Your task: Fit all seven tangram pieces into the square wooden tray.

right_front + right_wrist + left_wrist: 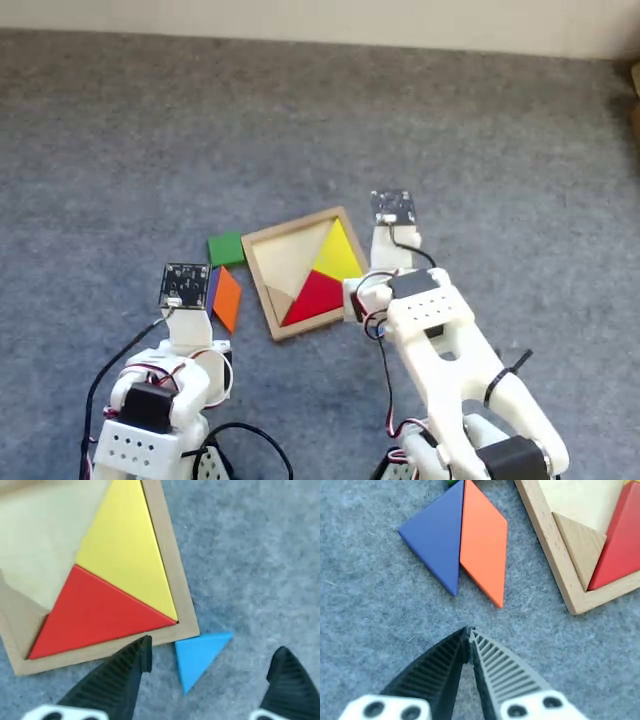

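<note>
Now three pieces (318, 295) sit in the tray (258, 286), four outside.

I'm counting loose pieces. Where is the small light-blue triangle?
In the right wrist view, the light-blue triangle lies on the carpet just outside a corner of the wooden tray, between the fingers of the open right gripper.

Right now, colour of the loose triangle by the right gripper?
Light blue. The triangle shows best in the right wrist view.
</note>
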Motion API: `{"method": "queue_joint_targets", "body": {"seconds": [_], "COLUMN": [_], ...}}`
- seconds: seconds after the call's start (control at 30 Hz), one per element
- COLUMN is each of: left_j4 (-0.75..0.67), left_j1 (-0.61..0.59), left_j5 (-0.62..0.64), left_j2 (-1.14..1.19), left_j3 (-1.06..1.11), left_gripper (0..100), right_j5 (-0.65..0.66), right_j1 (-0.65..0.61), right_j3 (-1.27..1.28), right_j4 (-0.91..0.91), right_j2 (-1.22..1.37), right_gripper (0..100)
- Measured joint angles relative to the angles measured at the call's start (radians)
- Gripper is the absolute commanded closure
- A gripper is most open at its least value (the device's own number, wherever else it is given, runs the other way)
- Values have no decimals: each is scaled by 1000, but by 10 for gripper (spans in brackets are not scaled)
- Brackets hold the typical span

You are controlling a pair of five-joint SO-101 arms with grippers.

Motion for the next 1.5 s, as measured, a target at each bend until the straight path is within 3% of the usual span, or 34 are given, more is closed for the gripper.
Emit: {"method": "queue_joint_targets", "body": {"seconds": [0.17, 0.47, 1.5], "left_j4": [0, 0, 0], "left_j1": [0, 0, 0], "left_j5": [0, 0, 0], "left_j2": [0, 0, 0], "left_j3": [0, 0, 0], "left_gripper": [993, 993, 993], "right_j5": [51, 109, 238], "right_j1": [34, 77, 106], "right_j3": [-21, -137, -173], "right_j4": [-3, 32, 160], "right_j2": [146, 281, 316], "right_gripper": [652, 819, 821]}}
